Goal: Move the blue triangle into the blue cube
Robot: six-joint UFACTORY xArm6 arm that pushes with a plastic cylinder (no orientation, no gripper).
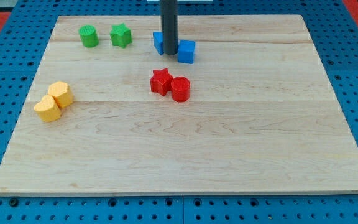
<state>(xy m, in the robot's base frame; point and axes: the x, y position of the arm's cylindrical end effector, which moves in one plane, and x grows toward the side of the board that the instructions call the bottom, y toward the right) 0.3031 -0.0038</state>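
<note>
Wooden board (185, 149) lay on a blue pegboard surface (5, 74), seen from the single camera view. I carried no gripper, only a dark rod; my tip (169, 53) stood near the view's top centre, down between two blue blocks. The blue triangle (158, 42) sat just to the view's left of the rod, partly hidden behind it, and the blue cube (186, 51) just to the right; whether my tip touched either I could not tell. Below them a red star (160, 81) touched a red cylinder (180, 89). At upper left a green cylinder (89, 36) stood near a green star (121, 35). Two yellow blocks (53, 101) sat touching at the left edge.
</note>
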